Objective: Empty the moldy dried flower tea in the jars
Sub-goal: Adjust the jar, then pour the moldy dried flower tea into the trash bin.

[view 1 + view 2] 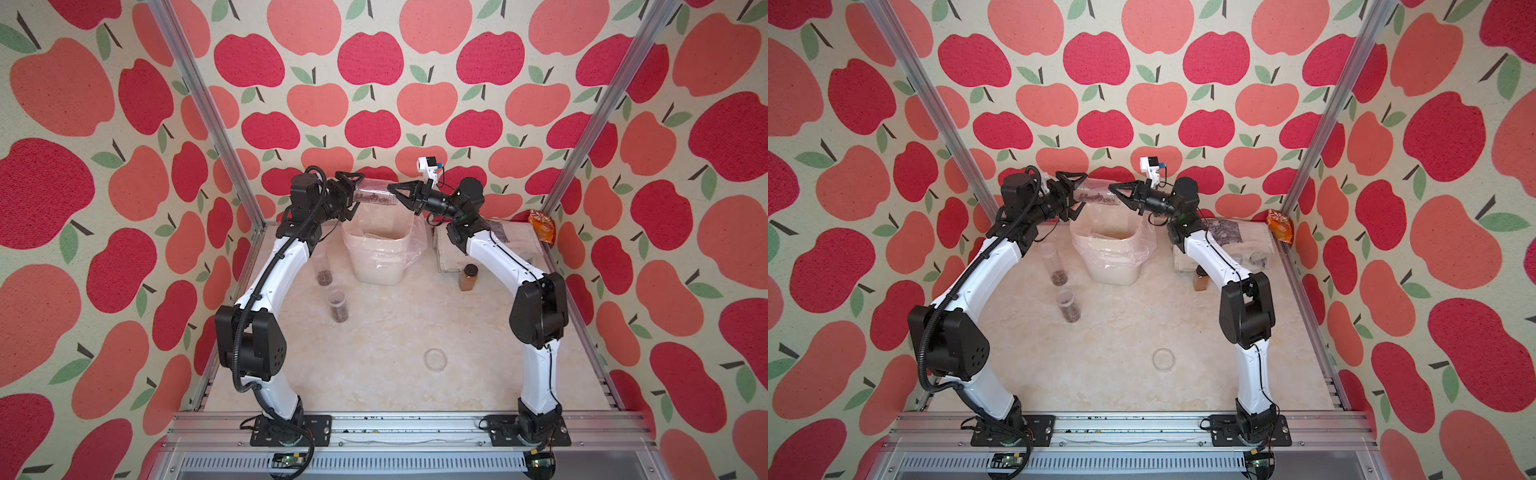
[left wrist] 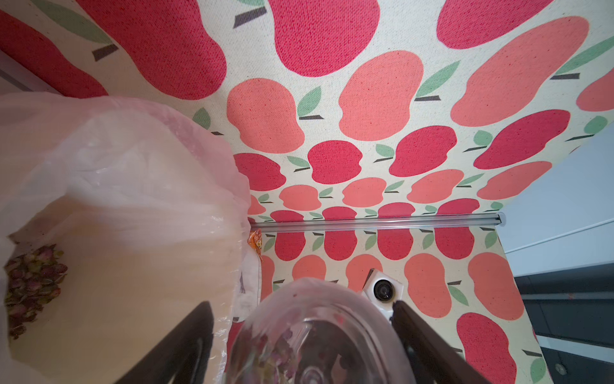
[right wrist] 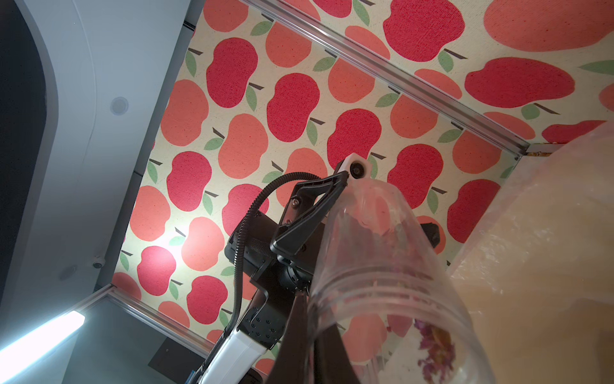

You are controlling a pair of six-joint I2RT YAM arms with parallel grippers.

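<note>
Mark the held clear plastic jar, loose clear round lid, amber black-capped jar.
Clear plastic jar [image 1: 374,193]: a top view, side wall.
Clear round lid [image 1: 435,359]: a top view, centre.
Amber black-capped jar [image 1: 468,282]: a top view, body.

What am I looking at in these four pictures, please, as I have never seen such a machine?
Two robot arms, each ending in a claw. Two pictures look down from overhead; two come from cameras on the wrists. On the table stand a white bin, two clear jars with dried flower tea, a loose lid and an amber jar. Over the bin a third jar lies sideways: the right claw pinches its rim, while the left claw straddles its base, open. Some tea already lies in the bin.
</note>
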